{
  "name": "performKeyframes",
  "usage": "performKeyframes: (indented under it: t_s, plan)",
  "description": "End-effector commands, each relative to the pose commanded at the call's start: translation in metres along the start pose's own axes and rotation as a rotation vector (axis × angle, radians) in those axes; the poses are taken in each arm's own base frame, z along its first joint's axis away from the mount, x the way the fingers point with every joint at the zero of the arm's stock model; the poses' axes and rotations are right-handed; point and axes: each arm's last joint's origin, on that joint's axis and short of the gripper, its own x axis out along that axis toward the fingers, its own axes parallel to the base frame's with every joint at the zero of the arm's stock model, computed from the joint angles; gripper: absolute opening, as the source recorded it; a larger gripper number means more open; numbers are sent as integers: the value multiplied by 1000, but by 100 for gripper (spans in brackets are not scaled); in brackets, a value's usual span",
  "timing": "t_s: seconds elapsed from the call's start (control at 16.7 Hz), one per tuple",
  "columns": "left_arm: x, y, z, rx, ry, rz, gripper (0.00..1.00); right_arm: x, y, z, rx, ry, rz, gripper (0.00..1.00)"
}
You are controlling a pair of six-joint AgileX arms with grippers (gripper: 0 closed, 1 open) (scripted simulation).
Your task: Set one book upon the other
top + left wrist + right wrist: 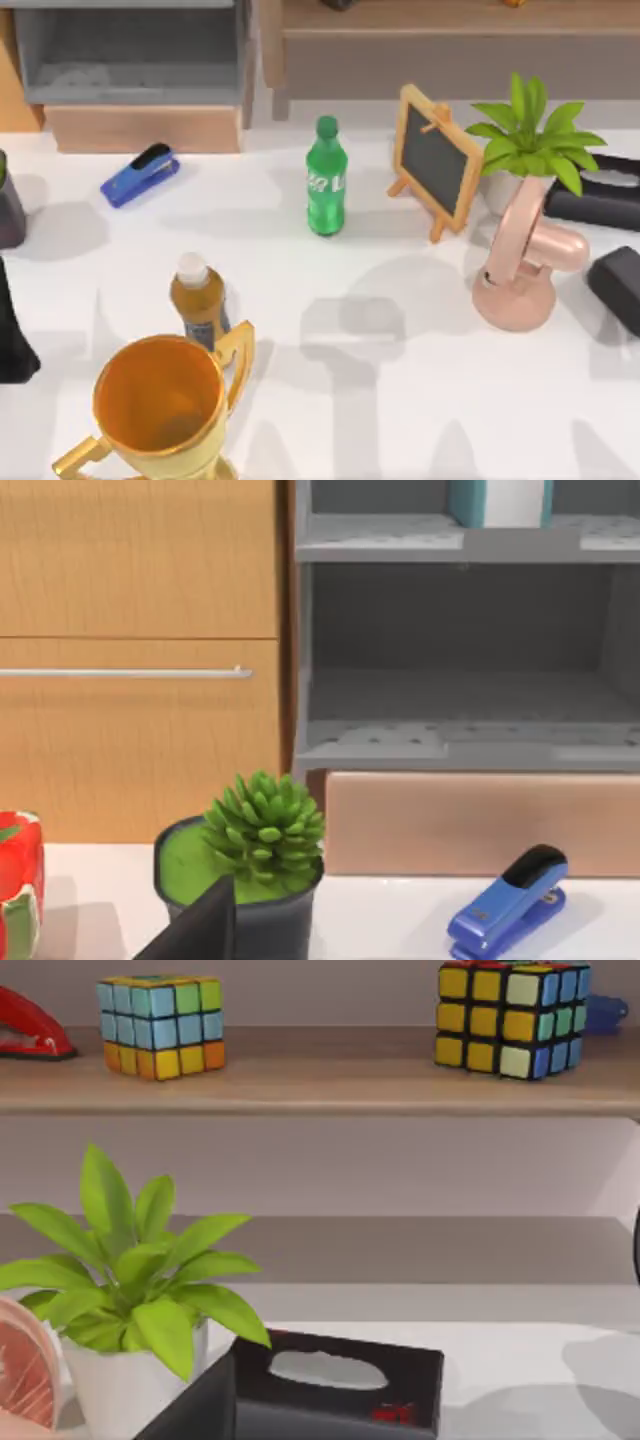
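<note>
One book is on the upper grey shelf; the other is out of view. My left gripper (14,335) is parked as a dark shape at the table's left edge. Its dark edge (200,930) sits low in the left wrist view, in front of a succulent pot (245,870) and a grey shelf unit (460,740). My right gripper (615,285) rests at the table's right edge beside a pink fan (525,265). In the right wrist view its dark edge (200,1405) faces a black tissue box (340,1385).
A gold trophy (165,405) and a brown bottle (198,300) stand front left. Further back are a blue stapler (140,177), a green bottle (326,180), a small chalkboard (437,160) and a leafy plant (530,140). Open tabletop lies front centre.
</note>
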Motion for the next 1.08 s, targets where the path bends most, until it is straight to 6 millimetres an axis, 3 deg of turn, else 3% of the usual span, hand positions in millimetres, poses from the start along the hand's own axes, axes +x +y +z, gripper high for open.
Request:
performKeyframes:
  t_s: [0.24, 0.42, 0.6, 0.84, 1.08]
  plan:
    - [0, -1, 8, -5, -9, -4, 100, 0, 0, 0, 0, 0, 0, 100]
    - [5, -2, 34, -16, -24, -18, 100, 0, 0, 0, 0, 0, 0, 100]
    - [23, -6, 69, -23, -18, -34, 100, 0, 0, 0, 0, 0, 0, 100]
    - [75, -16, 112, -20, 10, -59, 100, 0, 0, 0, 0, 0, 0, 100]
    - [155, -34, 133, -15, 41, -72, 100, 0, 0, 0, 0, 0, 0, 100]
